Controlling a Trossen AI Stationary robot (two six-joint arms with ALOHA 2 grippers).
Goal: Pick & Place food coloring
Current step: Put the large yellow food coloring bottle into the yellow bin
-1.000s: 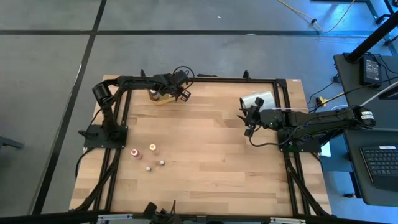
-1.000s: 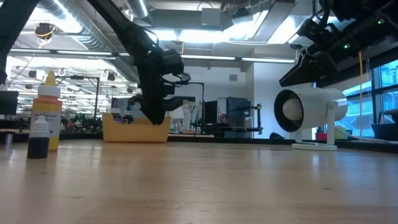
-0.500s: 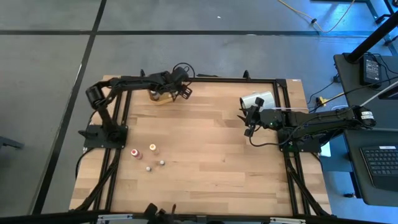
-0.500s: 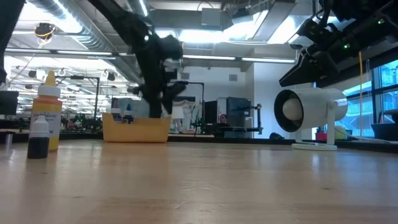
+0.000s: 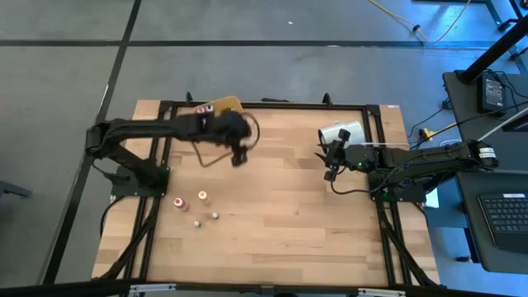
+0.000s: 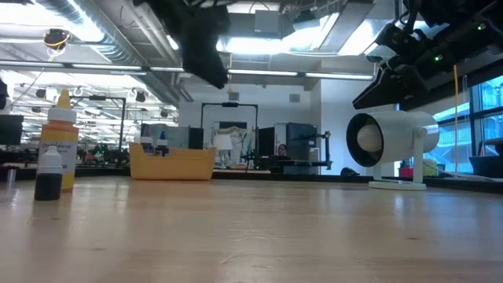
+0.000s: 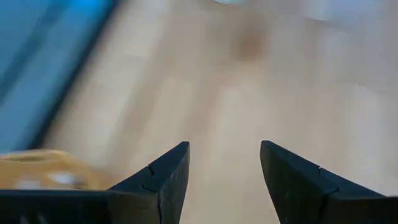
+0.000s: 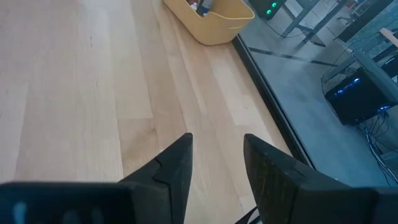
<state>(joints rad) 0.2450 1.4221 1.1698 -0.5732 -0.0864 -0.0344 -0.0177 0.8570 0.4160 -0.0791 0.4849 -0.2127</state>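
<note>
Several food coloring bottles stand upright on the wood near the table's left edge: a red one (image 5: pixel 177 202), an orange one (image 5: pixel 202 198) and two small ones (image 5: pixel 196 223) (image 5: pixel 214 216). The low view shows an orange bottle (image 6: pixel 60 141) and a dark one (image 6: pixel 49 174). My left gripper (image 5: pixel 241 155) hangs open and empty high above the table, on the near side of the yellow tray (image 5: pixel 224 105); its fingers (image 7: pixel 163 180) have nothing between them. My right gripper (image 5: pixel 330 171) waits open beside the white cylinder (image 5: pixel 340 132).
The yellow tray (image 6: pixel 173 162) sits at the far edge, left of centre, with small things in it. The white cylinder (image 6: pixel 391 141) lies on its stand at the far right. A black frame rims the table. Bare wood (image 5: pixel 280 214) stretches across the middle and near side.
My left gripper has risen from the tray and swung toward the table's near edge, turning as it went; it now hangs high over the wood. The tray and the bottles have stayed in place.
</note>
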